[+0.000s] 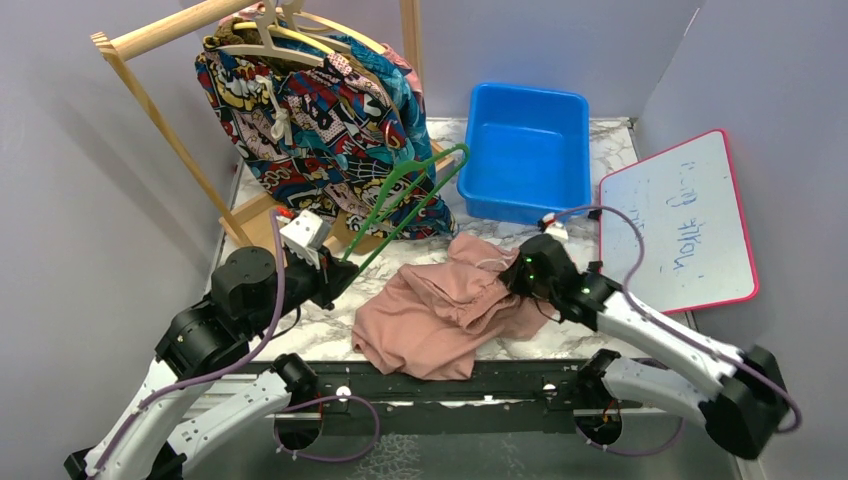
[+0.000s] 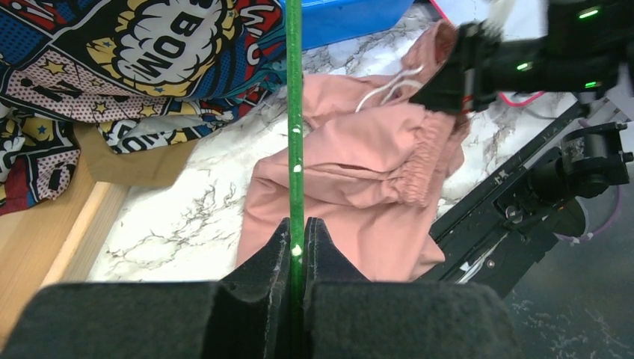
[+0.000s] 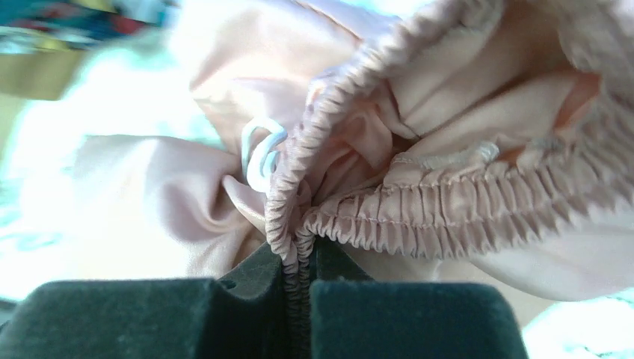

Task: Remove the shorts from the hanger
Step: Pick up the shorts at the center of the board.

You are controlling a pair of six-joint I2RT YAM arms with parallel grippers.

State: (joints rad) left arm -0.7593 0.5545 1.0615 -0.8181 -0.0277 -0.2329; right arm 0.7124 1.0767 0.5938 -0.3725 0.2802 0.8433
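The dusty pink shorts lie crumpled on the marble table between the arms. My right gripper is shut on their gathered elastic waistband, with the white drawstring just left of the pinch. My left gripper is shut on a thin green hanger, whose bar runs straight up from the jaws and passes in front of the pink shorts. I see no cloth on the green hanger.
A wooden rack at the back left holds comic-print shorts and other garments on hangers. A blue bin stands at the back centre. A pink-framed whiteboard lies to the right.
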